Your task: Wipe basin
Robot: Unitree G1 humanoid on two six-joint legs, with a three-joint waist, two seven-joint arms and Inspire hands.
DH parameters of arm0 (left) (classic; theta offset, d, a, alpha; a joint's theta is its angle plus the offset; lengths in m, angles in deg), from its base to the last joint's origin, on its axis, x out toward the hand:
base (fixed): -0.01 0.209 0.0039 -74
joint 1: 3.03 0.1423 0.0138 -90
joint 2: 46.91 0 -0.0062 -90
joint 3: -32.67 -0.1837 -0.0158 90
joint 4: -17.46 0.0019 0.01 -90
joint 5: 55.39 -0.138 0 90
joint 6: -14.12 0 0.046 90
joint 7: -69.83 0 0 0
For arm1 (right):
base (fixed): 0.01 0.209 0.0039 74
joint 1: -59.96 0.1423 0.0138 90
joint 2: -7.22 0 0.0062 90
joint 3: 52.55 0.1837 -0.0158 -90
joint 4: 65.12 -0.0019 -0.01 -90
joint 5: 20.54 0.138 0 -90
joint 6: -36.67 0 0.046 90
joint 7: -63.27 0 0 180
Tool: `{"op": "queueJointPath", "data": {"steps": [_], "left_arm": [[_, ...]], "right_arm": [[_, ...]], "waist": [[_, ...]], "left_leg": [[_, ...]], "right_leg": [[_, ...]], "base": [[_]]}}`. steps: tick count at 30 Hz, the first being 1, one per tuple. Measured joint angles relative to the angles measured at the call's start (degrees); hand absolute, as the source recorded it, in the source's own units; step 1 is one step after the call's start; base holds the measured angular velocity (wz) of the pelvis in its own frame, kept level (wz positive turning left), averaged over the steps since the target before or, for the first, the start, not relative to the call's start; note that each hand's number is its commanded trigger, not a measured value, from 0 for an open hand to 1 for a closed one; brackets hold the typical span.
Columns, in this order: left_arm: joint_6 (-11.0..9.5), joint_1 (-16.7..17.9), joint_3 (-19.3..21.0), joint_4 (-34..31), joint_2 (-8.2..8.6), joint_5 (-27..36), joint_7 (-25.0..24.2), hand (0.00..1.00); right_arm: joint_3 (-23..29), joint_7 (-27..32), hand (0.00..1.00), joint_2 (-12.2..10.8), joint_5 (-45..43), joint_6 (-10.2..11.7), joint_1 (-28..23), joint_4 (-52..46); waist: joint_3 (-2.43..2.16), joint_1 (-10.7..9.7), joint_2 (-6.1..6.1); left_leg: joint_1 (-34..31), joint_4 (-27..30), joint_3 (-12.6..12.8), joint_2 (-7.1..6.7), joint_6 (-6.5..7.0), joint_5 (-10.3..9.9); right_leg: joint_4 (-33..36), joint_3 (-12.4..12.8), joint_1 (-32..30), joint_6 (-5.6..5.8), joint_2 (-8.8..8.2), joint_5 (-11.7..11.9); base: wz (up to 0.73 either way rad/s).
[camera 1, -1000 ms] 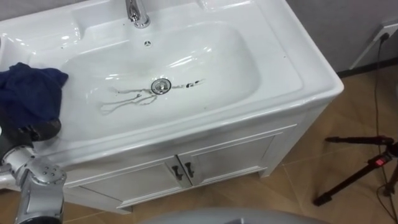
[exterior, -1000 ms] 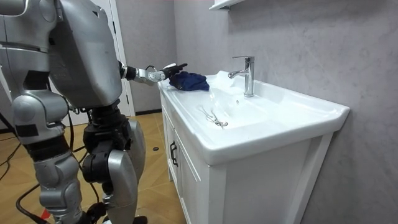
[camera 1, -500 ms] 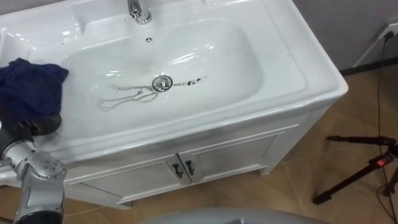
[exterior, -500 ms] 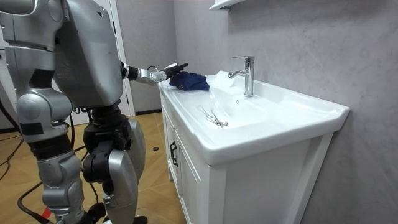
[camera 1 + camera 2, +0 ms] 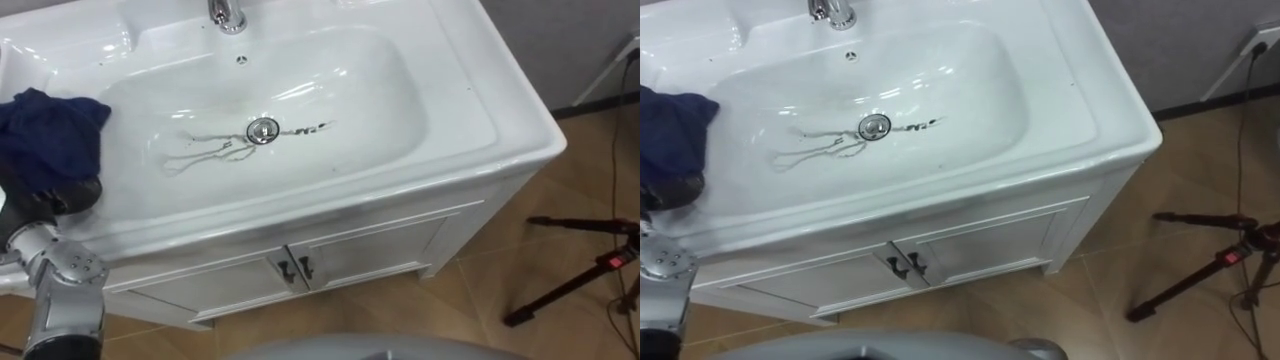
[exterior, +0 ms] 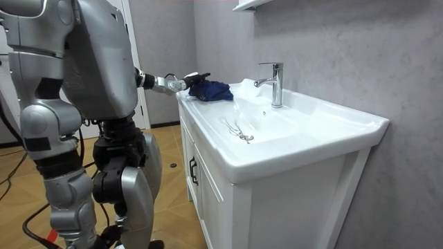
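Standing close to a white cabinet [image 5: 365, 250] that carries the basin [image 5: 420, 110], the robot reaches its left hand [image 5: 62, 197] to the basin's left rim. A crumpled dark blue cloth [image 5: 48, 135] lies on that rim, and the hand touches its near edge. The cloth covers most of the fingers, so it cannot be told whether they grip it. Thin dark marks [image 5: 200, 155] straggle across the bowl on both sides of the drain [image 5: 262, 130], below the tap [image 5: 226, 14].
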Motion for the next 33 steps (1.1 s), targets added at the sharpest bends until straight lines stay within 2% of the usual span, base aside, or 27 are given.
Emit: {"op": "queueJointPath", "data": {"steps": [5, 13, 15, 17, 18, 20, 23, 27, 33], "left_arm": [[0.2, -1.7, -0.1, 3.5, 0.0, 0.0, -3.4, 0.0], [1.2, -2.6, 0.0, 4.1, -0.03, -1.1, -7.7, 0.0], [1.8, -3.1, -0.1, 4.1, -0.07, -1.5, -8.8, 0.11], [2.3, -3.5, -0.1, 4.3, -0.08, -1.9, -9.8, 0.54], [2.3, -3.7, -0.1, 4.5, -0.08, -2.2, -10.5, 0.54], [2.6, -4.0, -0.1, 4.6, -0.09, -3.3, -11.1, 1.0], [3.0, -4.7, -0.1, 5.0, -0.72, -4.3, -12.1, 1.0], [3.2, -6.1, -0.8, 7.1, -2.47, -5.0, -13.3, 1.0], [3.8, -9.2, -0.4, 11.7, -3.57, -7.3, -13.3, 1.0]], "right_arm": [[0.0, -0.2, 0.0, 0.5, 0.0, 0.0, 0.5, 0.5], [-0.1, 0.3, 0.0, 0.5, 0.1, -0.7, 0.4, 0.5], [-0.5, 0.7, 0.0, 0.5, 0.1, -1.5, 0.5, 0.5], [-0.5, 0.8, 0.0, 0.5, 0.0, -1.9, 0.5, 0.5], [-0.5, 0.7, 0.0, 0.5, 0.0, -2.2, 0.5, 0.5], [-0.5, 0.7, 0.0, 0.5, 0.0, -2.3, 0.5, 0.5], [-0.5, 0.6, 0.0, 0.6, 0.0, -2.4, 0.6, 0.1], [-0.5, 0.7, 0.0, 0.8, 0.0, -2.8, 0.5, -0.2], [-0.4, 1.2, 0.0, 0.9, 0.0, -2.8, 0.5, -0.1]], "waist": [[0.18, -0.4, 0.37], [0.07, -0.3, 0.37], [-0.04, -0.2, 0.39], [-0.08, 0.0, 0.42], [-0.08, 0.1, 0.42], [-0.09, 0.2, 0.41], [-0.11, 0.2, 0.42], [-0.19, 0.2, 0.54], [-0.32, 0.1, 1.08]], "left_leg": [[0.0, 0.0, 0.0, 0.0, 0.0, 0.0], [-0.1, 0.1, 0.1, 0.0, -0.01, 0.0], [-0.2, 0.1, 0.1, 0.01, -0.02, 0.0], [-0.1, 0.1, 0.1, 0.02, -0.03, 0.0], [0.0, 0.1, 0.1, 0.03, -0.03, 0.0], [0.2, 0.1, 0.1, 0.03, -0.03, 0.0], [0.3, 0.1, 0.1, 0.03, -0.04, 0.0], [0.7, 0.1, 0.3, 0.03, -0.04, 0.0], [1.1, 0.1, 0.5, 0.03, -0.04, 0.1]], "right_leg": [[0.0, 0.0, 0.0, 0.0, 0.0, 0.0], [0.1, -0.1, -0.1, 0.0, 0.01, 0.0], [0.1, -0.2, -0.1, 0.0, 0.01, 0.0], [0.1, -0.3, -0.1, 0.0, 0.01, 0.0], [0.1, -0.3, 0.0, 0.0, 0.01, 0.0], [0.1, -0.3, 0.3, -0.01, 0.01, 0.0], [0.2, -0.3, 0.3, -0.01, 0.01, 0.0], [0.2, -0.3, 0.7, -0.01, 0.0, 0.0], [0.2, -0.3, 1.1, 0.0, 0.0, 0.0]], "base": [[0.0], [0.0], [0.02], [0.0], [0.0], [0.0], [0.0], [0.0], [0.0]]}}
